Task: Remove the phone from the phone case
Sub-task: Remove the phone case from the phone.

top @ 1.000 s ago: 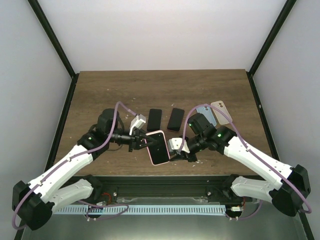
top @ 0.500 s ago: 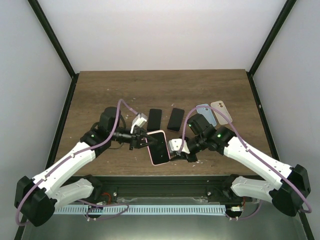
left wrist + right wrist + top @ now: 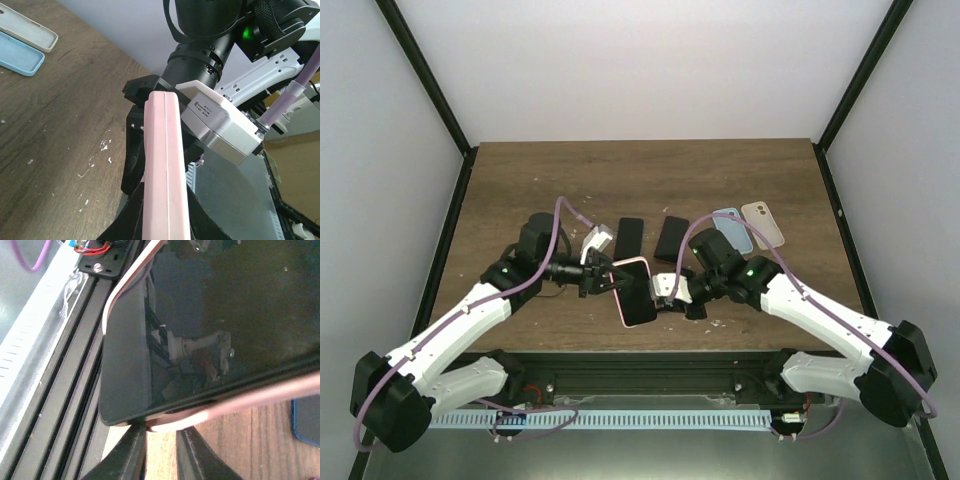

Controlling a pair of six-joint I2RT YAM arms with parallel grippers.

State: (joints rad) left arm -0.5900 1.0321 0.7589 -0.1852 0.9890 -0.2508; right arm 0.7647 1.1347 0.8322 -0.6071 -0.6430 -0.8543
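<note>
The phone (image 3: 638,296), black screen up, sits in a pink case (image 3: 621,268) held above the table's near edge. My left gripper (image 3: 604,279) is shut on the case's left side. In the left wrist view the case (image 3: 164,170) runs edge-on between my black fingers (image 3: 200,220). My right gripper (image 3: 666,292) is at the case's right edge. In the right wrist view its narrow fingers (image 3: 134,452) are open at the pink rim (image 3: 175,418) at the phone's corner, the dark screen (image 3: 225,315) above them.
Two bare black phones (image 3: 629,238) (image 3: 671,238) lie behind the held case. A blue case (image 3: 730,228) and a beige case (image 3: 762,222) lie at the back right, also in the left wrist view (image 3: 17,57) (image 3: 27,31). The table's front rail (image 3: 75,340) is just below.
My right gripper has moved left onto the case's right edge. The case and my left gripper have barely moved.
</note>
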